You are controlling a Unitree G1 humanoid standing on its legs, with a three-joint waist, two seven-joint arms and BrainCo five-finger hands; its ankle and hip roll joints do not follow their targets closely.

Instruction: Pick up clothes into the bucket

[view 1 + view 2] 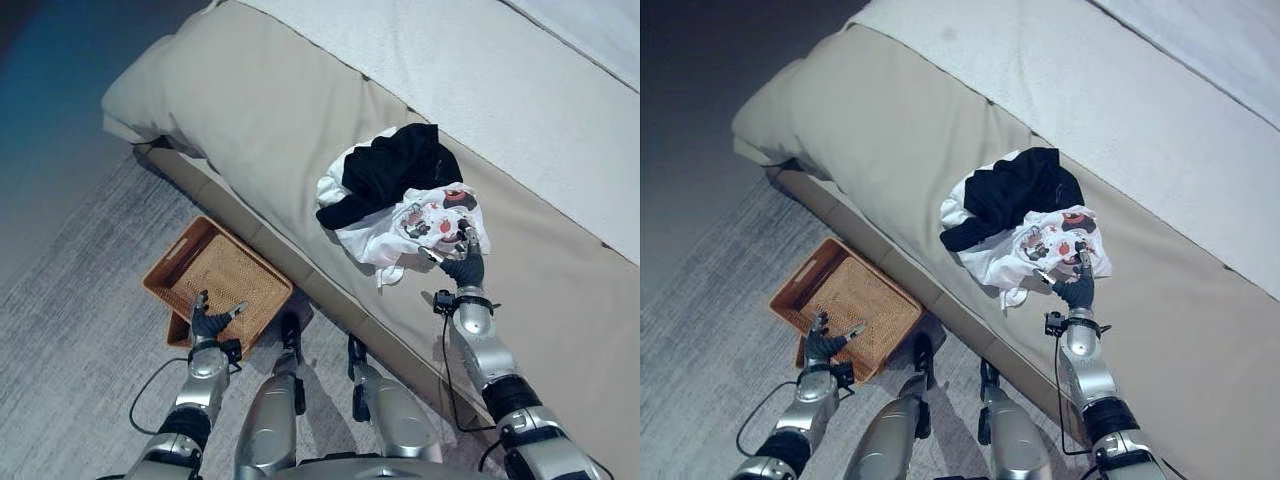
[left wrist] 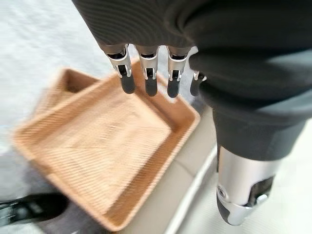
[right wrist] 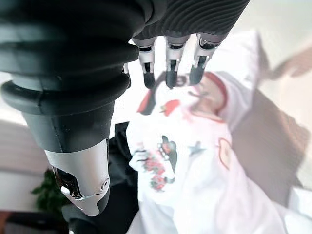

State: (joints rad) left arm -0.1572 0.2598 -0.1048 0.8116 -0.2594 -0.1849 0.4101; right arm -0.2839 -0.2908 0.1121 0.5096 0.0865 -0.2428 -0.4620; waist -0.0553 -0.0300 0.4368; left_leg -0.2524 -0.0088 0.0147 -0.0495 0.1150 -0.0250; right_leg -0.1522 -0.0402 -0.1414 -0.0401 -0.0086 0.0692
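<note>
A heap of clothes lies on the bed: a white printed garment [image 1: 425,225] with a black garment [image 1: 390,170] on top of its far side. My right hand [image 1: 465,268] is at the white garment's near edge, fingers [image 3: 168,68] straight above the print [image 3: 195,161], thumb apart, holding nothing. A brown wicker basket [image 1: 175,255] sits empty on the floor against the bed's side. My left hand [image 1: 207,322] hovers at the basket's near corner, open, with its fingers [image 2: 146,73] pointing over the woven bottom [image 2: 97,146].
The bed [image 1: 270,110] has a beige cover, and a white blanket [image 1: 480,70] lies across its far part. Grey carpet [image 1: 70,340] spreads around the basket. The bed's lower edge [image 1: 330,300] runs between the basket and the clothes.
</note>
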